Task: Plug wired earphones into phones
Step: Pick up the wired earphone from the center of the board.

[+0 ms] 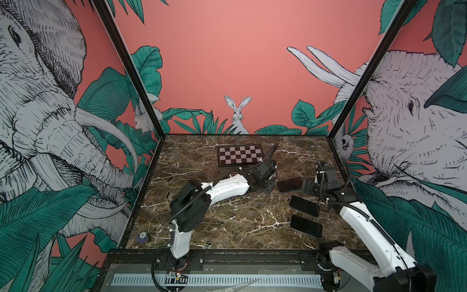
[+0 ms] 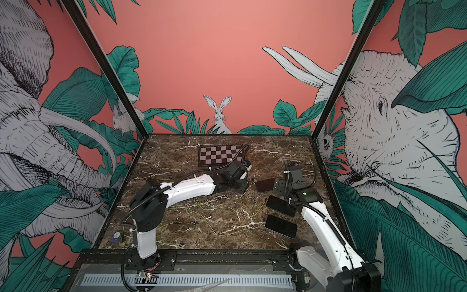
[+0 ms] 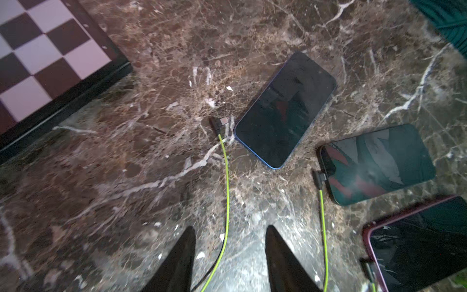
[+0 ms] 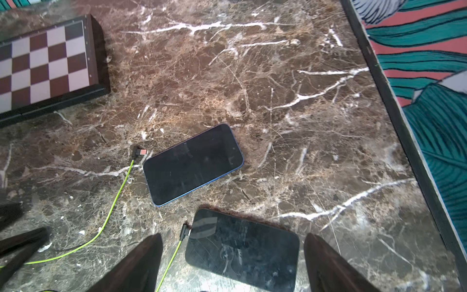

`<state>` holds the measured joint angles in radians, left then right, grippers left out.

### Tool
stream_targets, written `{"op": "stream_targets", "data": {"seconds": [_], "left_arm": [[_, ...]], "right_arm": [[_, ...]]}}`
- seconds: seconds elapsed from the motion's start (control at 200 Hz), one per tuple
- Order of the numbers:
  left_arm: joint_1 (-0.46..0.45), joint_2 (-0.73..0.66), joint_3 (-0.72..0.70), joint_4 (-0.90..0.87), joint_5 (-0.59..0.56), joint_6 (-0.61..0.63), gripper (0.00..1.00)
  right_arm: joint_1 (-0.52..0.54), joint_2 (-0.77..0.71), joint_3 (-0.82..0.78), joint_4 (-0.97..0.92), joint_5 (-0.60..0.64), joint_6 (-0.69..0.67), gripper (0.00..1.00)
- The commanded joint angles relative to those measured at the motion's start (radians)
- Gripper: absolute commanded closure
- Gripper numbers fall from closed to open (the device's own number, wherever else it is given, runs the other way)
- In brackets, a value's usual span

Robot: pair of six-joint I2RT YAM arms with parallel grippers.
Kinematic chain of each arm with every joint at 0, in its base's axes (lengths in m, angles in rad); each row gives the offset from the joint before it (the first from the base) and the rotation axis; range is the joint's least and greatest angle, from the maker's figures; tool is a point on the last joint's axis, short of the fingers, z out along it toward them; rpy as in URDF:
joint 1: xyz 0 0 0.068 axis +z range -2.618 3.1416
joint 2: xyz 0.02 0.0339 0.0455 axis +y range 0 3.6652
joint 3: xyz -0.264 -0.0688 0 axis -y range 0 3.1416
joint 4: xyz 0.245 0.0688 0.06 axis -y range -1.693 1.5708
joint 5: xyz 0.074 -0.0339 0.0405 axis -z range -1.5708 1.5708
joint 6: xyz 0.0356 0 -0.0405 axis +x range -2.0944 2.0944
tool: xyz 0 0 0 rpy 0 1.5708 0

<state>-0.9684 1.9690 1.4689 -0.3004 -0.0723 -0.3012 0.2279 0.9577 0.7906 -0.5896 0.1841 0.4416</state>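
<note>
- The nearest phone lies flat at the lower right of the marble table. A dark plug sits against its short edge and looks seated.
- Just beyond it lies the middle phone, with a second plug in its end and the green cord trailing off toward the bottom of the right wrist view.
- The right gripper straddles this phone. Its jaws are wide, with a gap on each side, and hold nothing. It is probably placed there to steady a phone against a push.
- The left gripper is at the bottom centre of its view, jaws partly apart and empty. The loose cord runs between them, so the gripper seems lined up to follow it to the plug.
- The farthest phone is blue-edged and mid-frame. The loose plug lies just beside its short edge, not inserted. I judge this to be the one connection left.
- The checkerboard at the upper left lies flat. No container is in sight.
</note>
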Motion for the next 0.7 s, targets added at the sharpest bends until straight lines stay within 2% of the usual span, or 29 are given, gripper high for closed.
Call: {"op": "stream_targets", "data": {"seconds": [0.0,0.14,0.495,0.695], "left_arm": [[-0.002,0.070,0.101,-0.079,-0.025,0.020,0.53],[-0.004,0.164,0.198,-0.124,-0.068,0.027,0.54],[-0.018,0.279,0.302,-0.156,-0.082,0.027,0.58],[-0.026,0.330,0.340,-0.185,-0.074,0.048,0.70]], "right_arm": [[-0.004,-0.047,-0.030,-0.019,0.032,0.048,0.11],[-0.002,-0.085,-0.052,-0.036,0.033,0.054,0.12],[-0.003,-0.093,-0.100,-0.020,0.016,0.056,0.13],[-0.003,-0.106,-0.102,-0.027,0.032,0.056,0.13]]}}
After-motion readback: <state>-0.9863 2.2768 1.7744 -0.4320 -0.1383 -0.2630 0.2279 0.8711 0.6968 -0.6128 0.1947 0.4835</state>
